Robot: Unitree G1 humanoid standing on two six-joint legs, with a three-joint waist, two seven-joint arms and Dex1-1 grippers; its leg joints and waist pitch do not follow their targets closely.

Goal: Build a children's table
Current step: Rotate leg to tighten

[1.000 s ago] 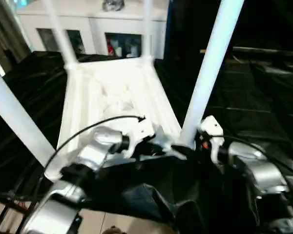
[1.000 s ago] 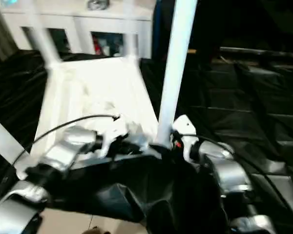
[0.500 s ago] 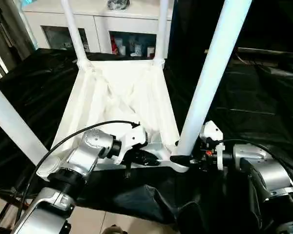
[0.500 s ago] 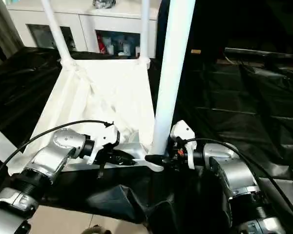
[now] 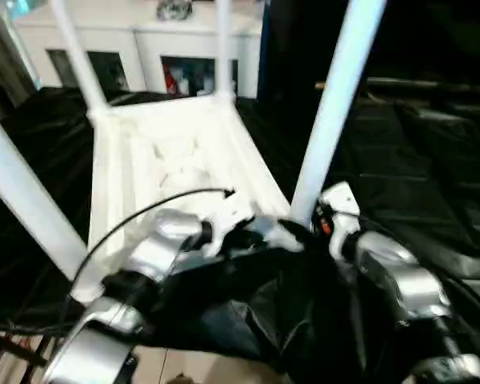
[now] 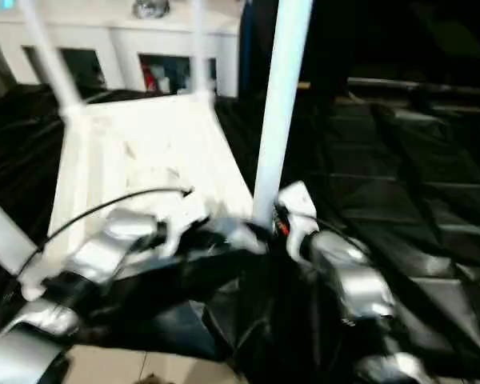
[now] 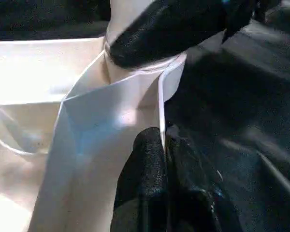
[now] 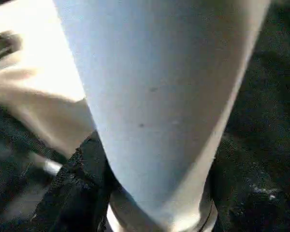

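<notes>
Upside-down tabletop (image 5: 172, 160) sits on the counter (image 5: 432, 152), all four legs look socketed. Left end effector (image 7: 163, 145) is clenched on its rim; right end effector (image 5: 306, 228) probably hugs the 5 o'clock leg (image 5: 328, 112). Next: seat it firm.

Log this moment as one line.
stage: legs socketed | left claw: pinching tabletop rim | right claw: around near-right leg base

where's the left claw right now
In the left wrist view the left claw is shut on the thin near edge of the upturned tabletop, just beside the corner socket holding the near right leg, where the right claw wraps the base.
</notes>
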